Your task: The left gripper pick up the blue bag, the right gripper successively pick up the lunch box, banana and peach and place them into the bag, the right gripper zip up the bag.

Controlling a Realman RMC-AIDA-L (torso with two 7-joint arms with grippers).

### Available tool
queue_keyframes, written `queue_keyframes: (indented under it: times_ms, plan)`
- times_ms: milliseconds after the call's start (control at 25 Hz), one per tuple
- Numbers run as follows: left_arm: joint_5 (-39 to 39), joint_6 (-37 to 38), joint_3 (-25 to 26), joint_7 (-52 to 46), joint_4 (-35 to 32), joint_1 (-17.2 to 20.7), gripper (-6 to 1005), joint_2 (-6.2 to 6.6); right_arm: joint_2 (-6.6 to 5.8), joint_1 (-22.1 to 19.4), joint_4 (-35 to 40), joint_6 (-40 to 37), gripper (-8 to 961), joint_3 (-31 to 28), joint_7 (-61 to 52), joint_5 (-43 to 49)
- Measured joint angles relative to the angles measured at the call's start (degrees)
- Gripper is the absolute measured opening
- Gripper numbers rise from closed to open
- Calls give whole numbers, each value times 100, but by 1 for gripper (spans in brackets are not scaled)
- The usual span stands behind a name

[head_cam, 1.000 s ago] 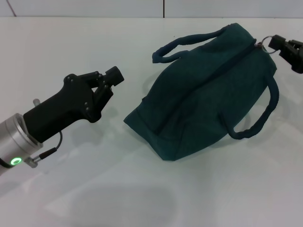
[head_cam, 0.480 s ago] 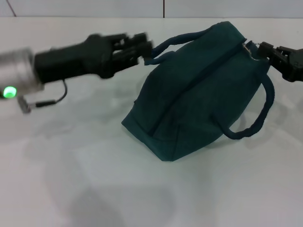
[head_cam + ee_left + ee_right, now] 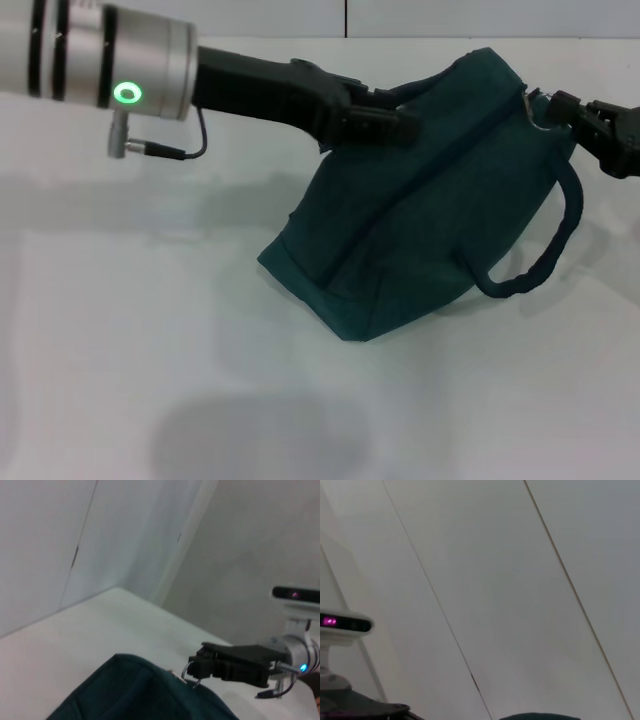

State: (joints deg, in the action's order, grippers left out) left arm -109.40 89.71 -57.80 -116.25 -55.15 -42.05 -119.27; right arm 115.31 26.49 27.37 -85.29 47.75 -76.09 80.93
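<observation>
teal bag (image 3: 420, 210) lies diagonally; right gripper (image 3: 562, 108) fingers clench its zipper ring (image 3: 189, 673), left gripper (image 3: 385, 122) unclear.

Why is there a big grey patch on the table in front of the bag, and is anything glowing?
Head view: the soft grey patch looks like a shadow on the white table; a green ring light glows on the left arm. Left wrist view: a small blue light shines behind the right pincer. Right wrist view: mostly pale wall, evenly lit.
</observation>
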Motion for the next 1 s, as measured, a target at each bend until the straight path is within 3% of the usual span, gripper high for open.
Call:
queue_keyframes:
  times_ms: [280,640,1000]
  plan:
    - [-374,-113,-84,-438,-22,-262,489,-7,0,-33,1,-68,15,-11,45,-59]
    - [-432,-400,-139,-485,-237,-303,479,0,0,-51,5,-94,15,-11,78,-93]
    - [-988,-351,-373,-1118,-198,-521,455,24,0,-44,10,-103,15,-12,79,-95]
